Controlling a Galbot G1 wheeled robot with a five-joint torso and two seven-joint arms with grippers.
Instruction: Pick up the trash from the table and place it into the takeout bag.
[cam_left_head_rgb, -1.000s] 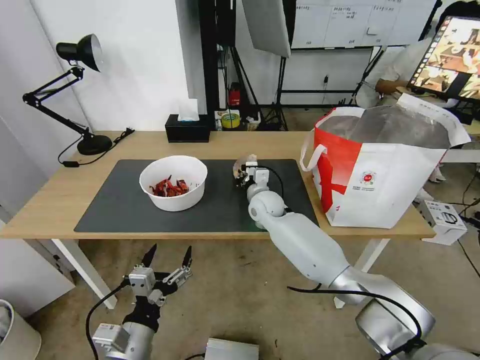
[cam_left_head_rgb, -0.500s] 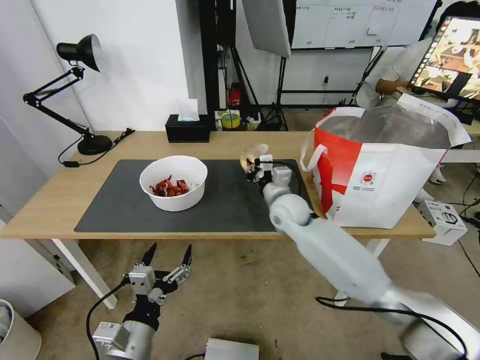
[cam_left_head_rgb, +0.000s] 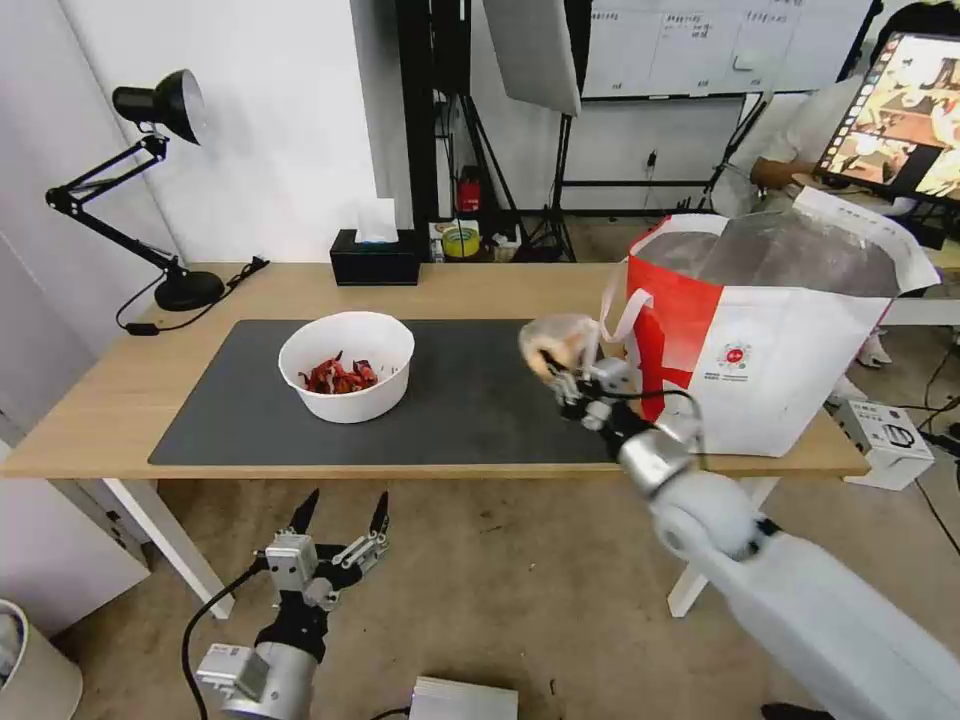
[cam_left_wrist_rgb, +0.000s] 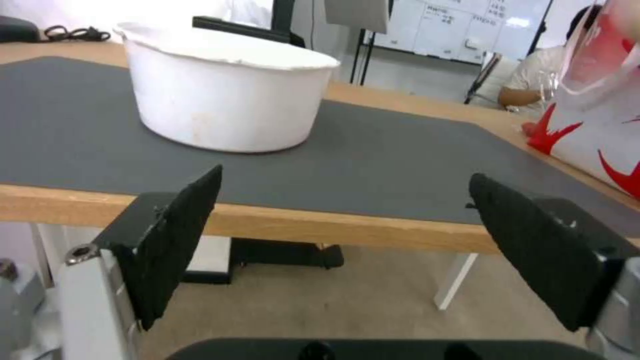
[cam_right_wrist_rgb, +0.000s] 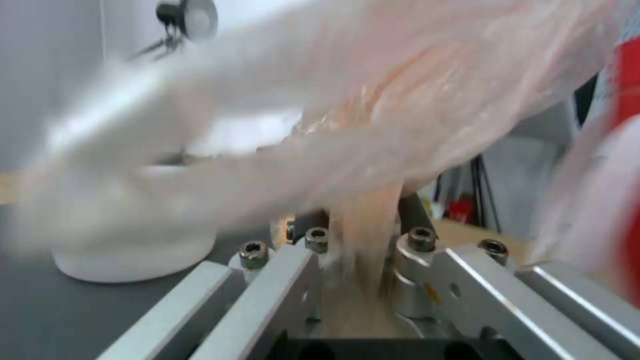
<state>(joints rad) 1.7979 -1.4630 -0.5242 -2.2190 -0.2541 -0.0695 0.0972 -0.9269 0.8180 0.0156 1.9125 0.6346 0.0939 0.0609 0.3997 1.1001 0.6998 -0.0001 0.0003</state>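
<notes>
Light, matt wood table (cam_left_head_rgb: 470, 285) topped by a smooth, matt dark grey mat (cam_left_head_rgb: 450, 400). Matt white bowl (cam_left_head_rgb: 346, 366). Thin, crinkly clear plastic bag (cam_right_wrist_rgb: 400, 100) pinched in the bare-metal right gripper (cam_right_wrist_rgb: 363, 250). Takeout bag (cam_left_head_rgb: 770, 340) shows silvery foil lining.

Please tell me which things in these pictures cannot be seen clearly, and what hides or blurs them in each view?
- Inside of the takeout bag, head view: hidden by its own walls and foil flap.
- Contents of the small clear bag in the right gripper: blurred in the head and right wrist views.
- Contents of the white bowl, left wrist view: hidden by its wall. The left gripper hangs open in front of the table.
</notes>
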